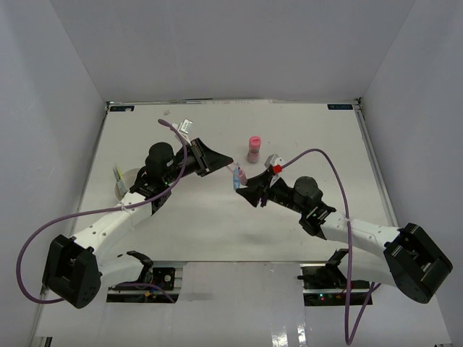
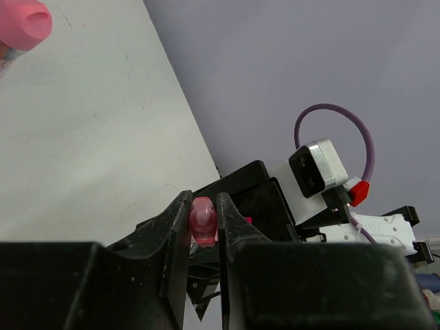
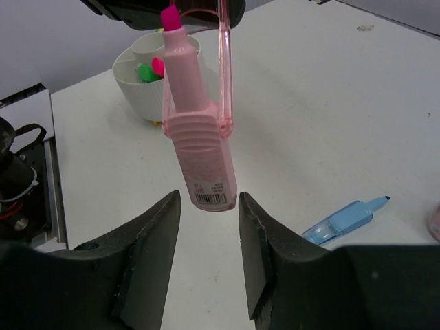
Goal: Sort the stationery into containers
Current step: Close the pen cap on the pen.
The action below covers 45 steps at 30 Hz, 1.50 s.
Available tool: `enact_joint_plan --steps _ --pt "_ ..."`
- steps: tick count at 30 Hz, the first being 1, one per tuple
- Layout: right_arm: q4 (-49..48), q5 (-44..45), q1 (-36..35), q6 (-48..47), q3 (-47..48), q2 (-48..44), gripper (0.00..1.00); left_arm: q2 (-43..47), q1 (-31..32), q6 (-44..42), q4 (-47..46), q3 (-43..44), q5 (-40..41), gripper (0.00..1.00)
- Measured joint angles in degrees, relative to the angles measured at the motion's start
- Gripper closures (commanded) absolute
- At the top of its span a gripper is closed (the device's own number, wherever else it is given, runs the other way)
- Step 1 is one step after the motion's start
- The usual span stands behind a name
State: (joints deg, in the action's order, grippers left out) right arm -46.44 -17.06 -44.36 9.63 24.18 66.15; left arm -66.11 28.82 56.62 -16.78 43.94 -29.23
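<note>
A pink highlighter [image 3: 198, 137] hangs upright in the air, and my left gripper [image 2: 205, 206] is shut on its translucent pink cap [image 2: 203, 221]. In the top view this grip [image 1: 230, 163] is at mid-table. My right gripper [image 3: 210, 199] is open, with its fingers on either side of the highlighter's barcoded lower end and small gaps showing. The white bowl [image 3: 141, 86] stands behind, holding a green highlighter [image 3: 145, 72] and a pink one. A pink stubby cylinder [image 1: 254, 148] stands upright beyond the grippers. A blue pen [image 3: 346, 219] lies on the table to the right.
The bowl [image 1: 124, 189] sits at the table's left side, beside the left arm. The right arm's wrist camera [image 2: 317, 167] and purple cable [image 2: 344, 117] face the left wrist view. White walls enclose the table on three sides.
</note>
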Motion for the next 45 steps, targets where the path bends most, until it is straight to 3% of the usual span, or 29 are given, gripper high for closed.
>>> enact_joint_plan --steps 13,45 --pt "0.3 0.2 0.0 -0.8 0.0 -1.5 0.71 0.0 0.0 0.0 -0.2 -0.1 -1.5 0.89" --pt "7.1 1.9 0.1 -2.1 -0.5 -6.8 0.74 -1.4 -0.4 -5.4 1.8 0.7 -1.9 0.88"
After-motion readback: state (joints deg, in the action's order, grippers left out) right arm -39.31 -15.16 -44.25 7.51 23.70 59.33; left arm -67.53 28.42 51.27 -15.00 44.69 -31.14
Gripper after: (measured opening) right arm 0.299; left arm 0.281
